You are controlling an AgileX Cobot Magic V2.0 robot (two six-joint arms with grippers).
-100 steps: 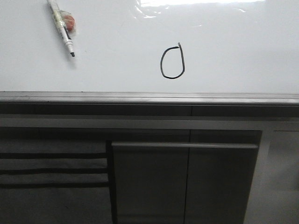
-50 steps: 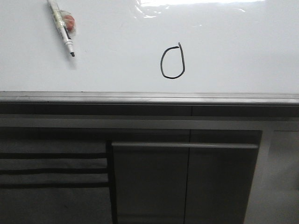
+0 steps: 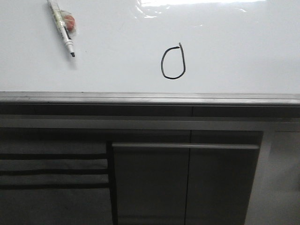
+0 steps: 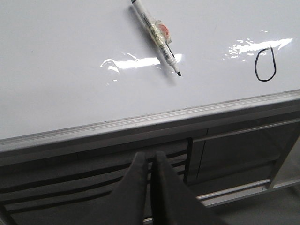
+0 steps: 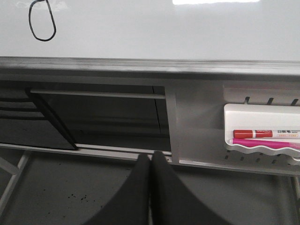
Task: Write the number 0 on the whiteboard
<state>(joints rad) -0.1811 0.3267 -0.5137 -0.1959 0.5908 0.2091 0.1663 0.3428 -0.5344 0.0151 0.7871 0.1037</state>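
The number 0 [image 3: 173, 62] is a black marker loop with a short tail at its upper right, drawn near the middle of the whiteboard [image 3: 234, 51]. The same number 0 [image 4: 266, 64] shows in the left wrist view, and the number 0 [image 5: 42, 21] in the right wrist view. A black-tipped marker [image 3: 62, 27], uncapped, lies on the board at the upper left; the marker [image 4: 157, 33] is well clear of my left gripper [image 4: 150, 156]. That gripper is shut on nothing, in front of the cabinet. My right gripper [image 5: 150, 157] is shut and empty too, low before the cabinet.
A grey edge rail [image 3: 150, 98] runs under the board, with dark cabinet panels [image 3: 185, 183] beneath. A white tray [image 5: 262, 136] on the cabinet at the right holds a red marker [image 5: 253, 133] and a pink marker [image 5: 262, 142].
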